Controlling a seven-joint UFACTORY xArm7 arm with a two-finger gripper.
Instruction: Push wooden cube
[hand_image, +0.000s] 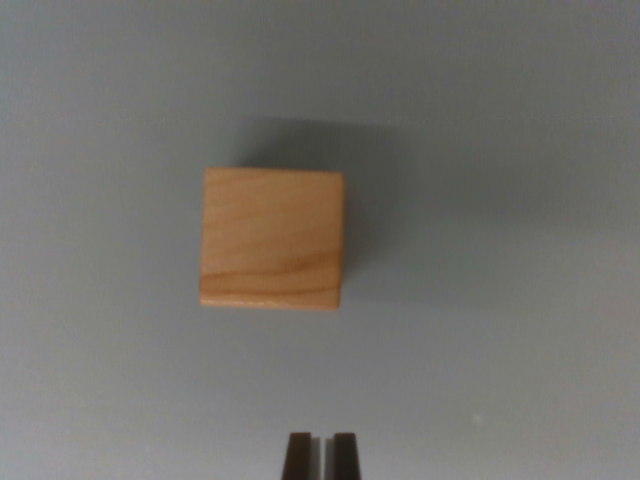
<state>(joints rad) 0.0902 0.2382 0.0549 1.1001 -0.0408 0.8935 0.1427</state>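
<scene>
The gripper (320, 455) (fingers nearly closed, holding nothing) sits apart from the wooden cube (273, 238); off-centre contact may rotate it.

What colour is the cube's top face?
Light tan wood with faint darker grain lines on the wooden cube, clearest in the wrist view.

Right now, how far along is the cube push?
Done: the pincer is lined up just below the light-brown wooden cube in the wrist view, fingertips nearly together. In hand: the approach, with grey surface showing between them. Left: contact and the push itself.
</scene>
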